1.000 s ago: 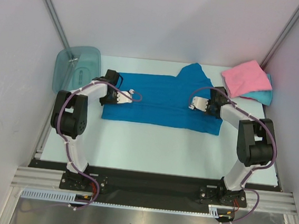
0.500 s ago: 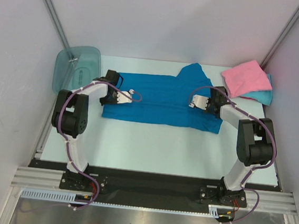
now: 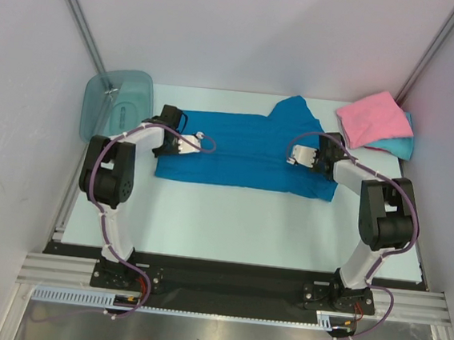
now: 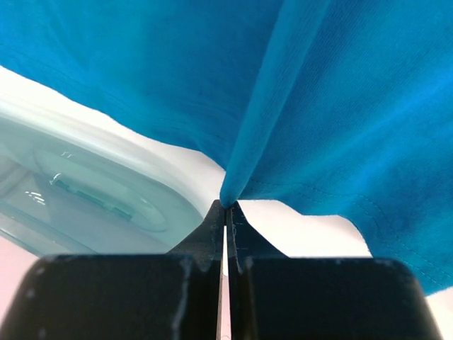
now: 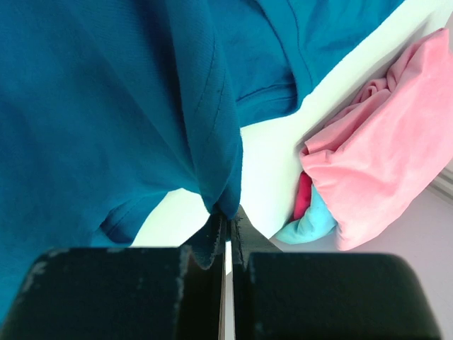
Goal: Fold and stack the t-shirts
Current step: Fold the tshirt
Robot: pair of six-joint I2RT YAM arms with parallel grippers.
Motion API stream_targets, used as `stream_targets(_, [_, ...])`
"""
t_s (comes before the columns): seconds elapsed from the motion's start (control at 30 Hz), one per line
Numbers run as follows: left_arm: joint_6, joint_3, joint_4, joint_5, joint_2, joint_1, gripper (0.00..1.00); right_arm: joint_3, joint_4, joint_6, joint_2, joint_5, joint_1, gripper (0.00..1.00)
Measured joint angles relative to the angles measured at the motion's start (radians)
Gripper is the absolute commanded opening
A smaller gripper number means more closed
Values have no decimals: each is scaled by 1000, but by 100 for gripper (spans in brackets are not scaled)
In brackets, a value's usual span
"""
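Observation:
A deep blue t-shirt (image 3: 245,152) lies spread across the middle of the table, one sleeve (image 3: 293,110) pointing to the back. My left gripper (image 3: 204,142) is shut on a pinch of its cloth (image 4: 228,195) near the left end. My right gripper (image 3: 295,155) is shut on a fold of the same shirt (image 5: 223,205) near the right end. A folded pink t-shirt (image 3: 372,120) rests on a turquoise t-shirt (image 3: 392,146) at the back right; in the right wrist view the pink t-shirt (image 5: 382,177) covers the turquoise t-shirt (image 5: 311,223).
A translucent teal plastic bin (image 3: 118,103) stands at the back left, close to the left arm; in the left wrist view the bin (image 4: 85,191) is beside the shirt's edge. White walls enclose the table on three sides.
Both grippers have shifted slightly toward the back with the blue shirt's near edge, which now lies a little farther from the arms' bases. The stack at the back right has not moved.

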Motion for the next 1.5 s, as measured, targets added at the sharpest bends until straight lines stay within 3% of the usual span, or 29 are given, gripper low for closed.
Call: stream_targets(1.5, [-13, 20, 107, -78, 73, 0, 0, -20, 171, -34, 65, 29, -16, 0])
